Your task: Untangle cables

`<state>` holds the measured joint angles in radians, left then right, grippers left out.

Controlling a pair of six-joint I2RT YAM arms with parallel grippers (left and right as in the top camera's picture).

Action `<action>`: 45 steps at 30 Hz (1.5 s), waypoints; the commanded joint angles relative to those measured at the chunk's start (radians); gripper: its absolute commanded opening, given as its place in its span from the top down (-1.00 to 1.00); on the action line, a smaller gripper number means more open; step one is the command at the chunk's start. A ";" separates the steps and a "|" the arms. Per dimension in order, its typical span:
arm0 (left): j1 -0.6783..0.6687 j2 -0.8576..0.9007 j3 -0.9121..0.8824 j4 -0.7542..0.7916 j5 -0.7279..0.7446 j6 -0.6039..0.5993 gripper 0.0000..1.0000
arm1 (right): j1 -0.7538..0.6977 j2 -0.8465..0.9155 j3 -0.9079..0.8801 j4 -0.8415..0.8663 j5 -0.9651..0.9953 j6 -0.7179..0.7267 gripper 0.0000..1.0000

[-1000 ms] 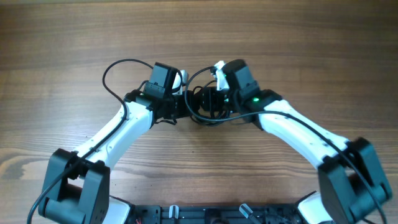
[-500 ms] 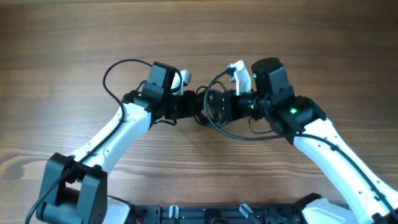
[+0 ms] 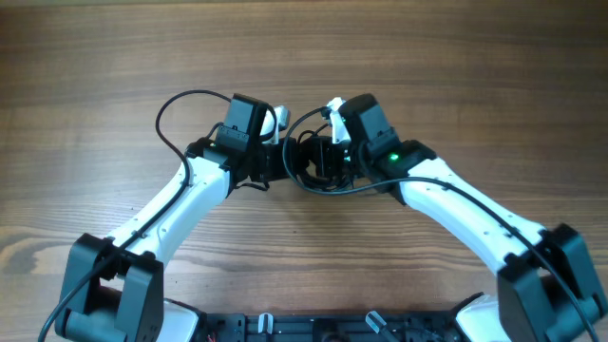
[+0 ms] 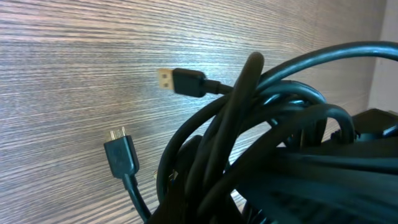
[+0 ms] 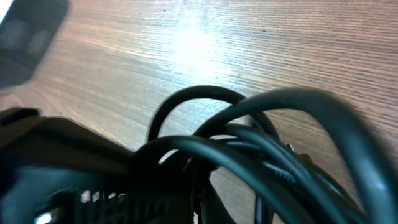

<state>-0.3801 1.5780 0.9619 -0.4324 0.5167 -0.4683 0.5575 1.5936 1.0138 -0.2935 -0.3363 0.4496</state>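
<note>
**Both grippers closed at the knot, which is not yet loosened**

We see the tight knotted bundle of thin black flexible cables [image 3: 316, 163] held above the brown wood-grain table [image 3: 456, 57], a little toward 12 o'clock from its centre. The white-and-black left gripper [image 3: 282, 154] meets the bundle at its 9 o'clock side and the matching right gripper [image 3: 340, 152] at its 3 o'clock side, so the knot lies between them.

The left gripper is closed. From its wrist view the cords crowd right up against the camera, and we judge that it has hold of the bundle, though the fingers themselves are hidden behind cord. The right gripper is closed too. Its wrist view is blurred and filled with dark loops, so we cannot tell whether a strand is caught in it.

In the left wrist view two ends poke free of the mass. A flat black plug with a gold metal tip [image 4: 183, 81] sticks out toward 10 o'clock. A smaller black plug with bare prongs [image 4: 121, 155] lies toward 8 o'clock.

We judge the cables to be light, limp and smooth-jacketed. They should bend wherever they are pushed, spring back into their coils, and slide through a loose pinch. Pulling hard on the whole knot would probably only tighten it. The better hold is a single outer loop or the cord just behind a free plug, with the other gripper anchoring the mass. The plug tips are the fragile part, so we would not clamp them.
</note>
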 commanded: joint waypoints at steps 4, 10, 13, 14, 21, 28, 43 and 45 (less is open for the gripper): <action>0.001 -0.028 0.005 0.007 0.032 0.016 0.92 | -0.029 -0.252 0.057 -0.131 0.003 -0.065 0.91; 0.001 -0.028 0.005 0.006 0.032 0.016 0.92 | -0.027 -0.154 -0.008 -0.243 0.029 -0.054 0.91; 0.000 -0.028 0.005 0.006 0.032 0.016 0.92 | -0.027 -0.045 -0.008 -0.221 0.029 -0.053 0.91; 0.000 -0.028 0.005 0.006 0.032 0.016 0.92 | -0.027 -0.014 -0.008 -0.219 0.028 -0.041 0.91; 0.001 -0.027 0.005 0.007 0.032 0.016 0.92 | -0.028 0.103 -0.002 -0.083 -0.062 -0.025 0.92; 0.001 -0.027 0.005 0.005 0.021 0.017 0.92 | -0.036 -0.042 0.207 -0.228 -0.059 -0.089 0.91; 0.290 -0.032 0.005 0.479 0.787 -0.761 0.92 | -0.533 -0.203 0.239 -0.422 -0.618 -0.259 0.62; 0.294 -0.032 0.005 0.602 0.855 -0.901 0.92 | -0.531 -0.151 0.239 -0.399 -0.724 -0.259 0.55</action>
<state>-0.0902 1.5730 0.9520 0.0803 1.1763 -1.1187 0.0254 1.3849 1.2648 -0.7174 -0.8658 0.2138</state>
